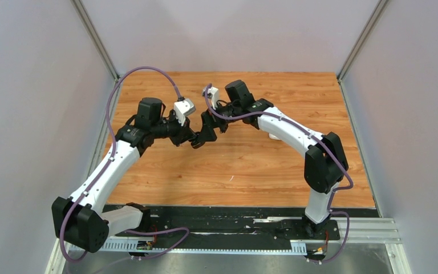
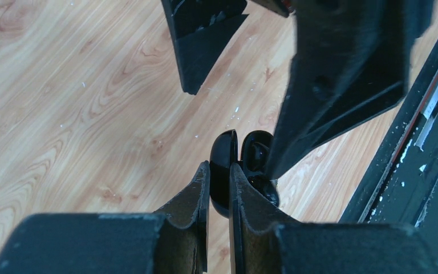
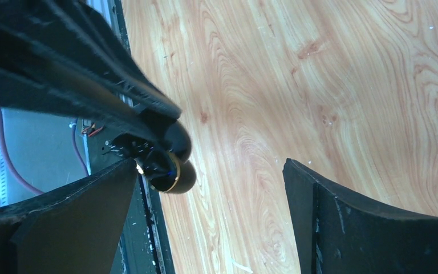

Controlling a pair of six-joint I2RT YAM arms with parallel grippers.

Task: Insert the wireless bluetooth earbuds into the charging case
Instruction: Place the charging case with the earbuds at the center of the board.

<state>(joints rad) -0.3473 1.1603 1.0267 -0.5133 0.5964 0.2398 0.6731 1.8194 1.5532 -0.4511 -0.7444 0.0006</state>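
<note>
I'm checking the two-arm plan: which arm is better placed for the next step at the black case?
Right, probably. The right tool stands wide open and empty beside the charging case, free to fetch and insert. The left tool is clamped shut on that case, so it should hold.

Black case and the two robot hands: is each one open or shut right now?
charging case: looks open, its two halves apart, one half pinched.
left gripper: shut on the charging case.
right gripper: jaws wide open, holding nothing, close to the case.
</note>
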